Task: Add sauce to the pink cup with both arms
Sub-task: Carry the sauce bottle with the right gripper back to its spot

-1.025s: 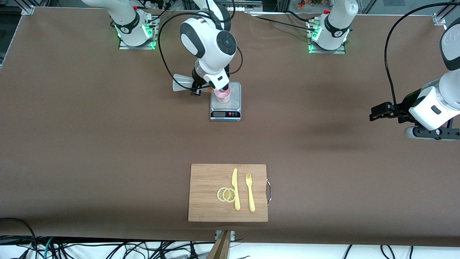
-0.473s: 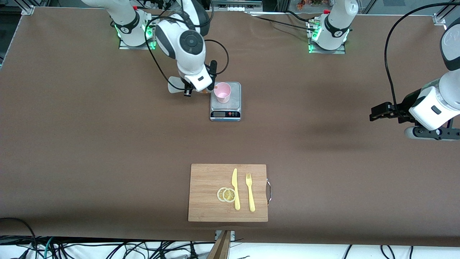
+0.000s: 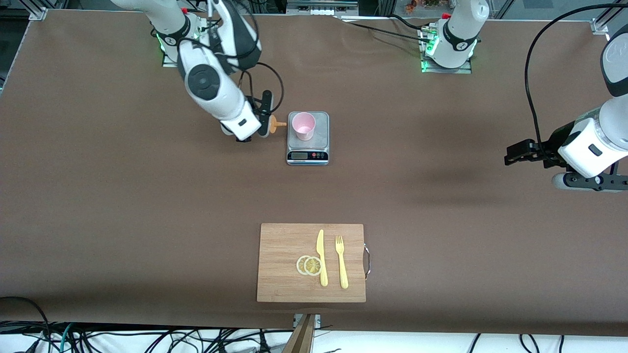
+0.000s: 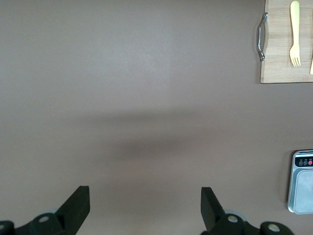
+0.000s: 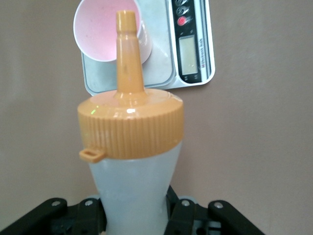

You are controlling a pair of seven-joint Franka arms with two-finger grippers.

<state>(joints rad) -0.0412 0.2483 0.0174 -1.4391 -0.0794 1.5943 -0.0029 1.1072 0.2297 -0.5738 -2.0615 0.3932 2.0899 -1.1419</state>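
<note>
Sauce bottle stays clamped in our right end effector, which has pulled back from over the pink cup on the scale; we judge the pour done. Our left end effector waits wide open over bare surface.

We are two white, rounded, jointed arms with black bands and dark round joint caps. Black cables loop along us, green lights glow at our bases, and our black two-finger grippers end us.
</note>
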